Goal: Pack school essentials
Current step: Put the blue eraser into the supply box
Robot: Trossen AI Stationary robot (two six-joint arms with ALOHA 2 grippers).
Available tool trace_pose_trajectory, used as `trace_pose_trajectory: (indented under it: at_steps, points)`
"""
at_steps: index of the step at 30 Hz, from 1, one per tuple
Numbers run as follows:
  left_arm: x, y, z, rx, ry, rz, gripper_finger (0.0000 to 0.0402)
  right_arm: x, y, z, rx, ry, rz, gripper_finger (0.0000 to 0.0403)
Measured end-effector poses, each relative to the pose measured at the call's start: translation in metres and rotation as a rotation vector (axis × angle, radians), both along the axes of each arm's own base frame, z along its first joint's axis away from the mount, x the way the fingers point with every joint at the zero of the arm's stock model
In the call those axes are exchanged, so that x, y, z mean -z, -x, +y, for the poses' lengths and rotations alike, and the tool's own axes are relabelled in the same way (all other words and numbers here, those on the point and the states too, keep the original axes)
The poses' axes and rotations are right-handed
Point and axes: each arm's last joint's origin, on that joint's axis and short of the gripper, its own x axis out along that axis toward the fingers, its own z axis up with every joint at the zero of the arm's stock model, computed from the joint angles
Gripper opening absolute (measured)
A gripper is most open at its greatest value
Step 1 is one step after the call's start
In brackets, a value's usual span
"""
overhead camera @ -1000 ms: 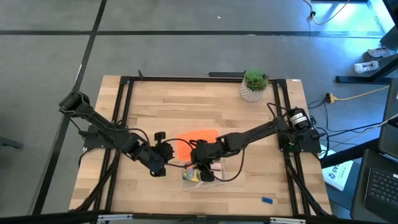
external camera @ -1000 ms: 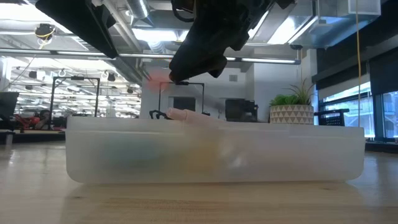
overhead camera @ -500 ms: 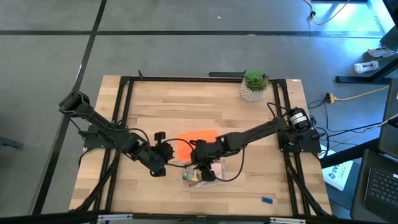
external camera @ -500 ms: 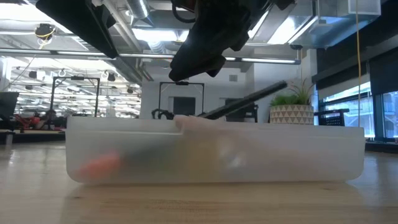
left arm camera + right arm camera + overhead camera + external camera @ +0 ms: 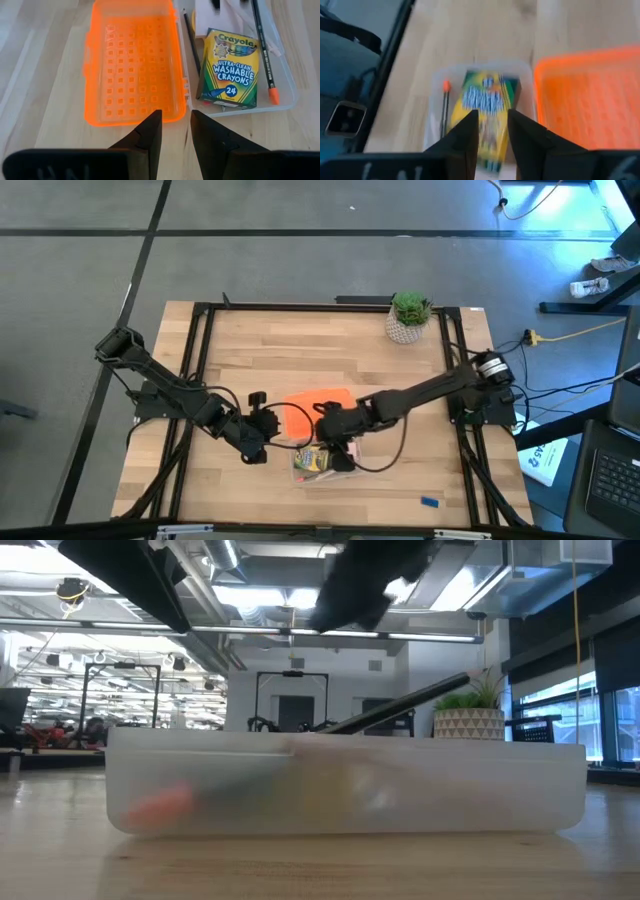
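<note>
The clear case (image 5: 500,790) lies near the table's front middle, its orange lid (image 5: 132,65) swung open flat on the table beside it. Inside lie the crayon box (image 5: 231,67), a pale pink pad (image 5: 202,20), a thin dark pencil (image 5: 192,40) and an orange-tipped pencil (image 5: 260,45). That pencil's other end leans out over the case's rim (image 5: 400,702). My right gripper (image 5: 492,117) hangs above the case, narrowly open and holding nothing. My left gripper (image 5: 175,130) hovers at the lid's left, narrowly open too. A tiny blue piece (image 5: 430,502) lies on the table at the front right.
A potted green plant (image 5: 408,317) stands at the table's far right corner. A black frame (image 5: 200,360) runs along the table's edges. Bare wood lies to the left of and behind the case.
An orange-tipped pencil has dropped into the case and now rests with its orange end down inside and its other end over the rim. My right gripper has risen above the case and drawn a little toward the table's right edge.
</note>
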Motion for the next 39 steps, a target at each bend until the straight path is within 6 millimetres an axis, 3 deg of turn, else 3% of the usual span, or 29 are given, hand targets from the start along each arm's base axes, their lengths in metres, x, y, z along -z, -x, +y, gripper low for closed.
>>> trace_pose_trajectory:
  at_steps: [5,10,20,27,39]
  points:
    - [0.0,0.0,0.0,-0.001,0.001,-0.004,0.0096,-0.018,0.032,0.018,0.091,0.062,0.093,0.0106]
    - [-0.001,-0.001,0.0,0.0,0.005,-0.012,0.0096,-0.026,0.063,0.042,0.204,0.014,0.205,0.0106]
    - [-0.007,-0.007,-0.009,0.14,-0.032,-0.092,0.0096,-0.022,0.111,0.093,0.337,-0.046,0.36,0.0106]
    - [-0.017,-0.011,-0.024,0.296,-0.037,-0.206,0.0096,-0.019,0.144,0.117,0.425,-0.055,0.464,0.0106]
    - [-0.021,-0.012,-0.028,0.365,-0.016,-0.24,0.0096,-0.018,0.182,0.148,0.542,-0.16,0.579,0.0106]
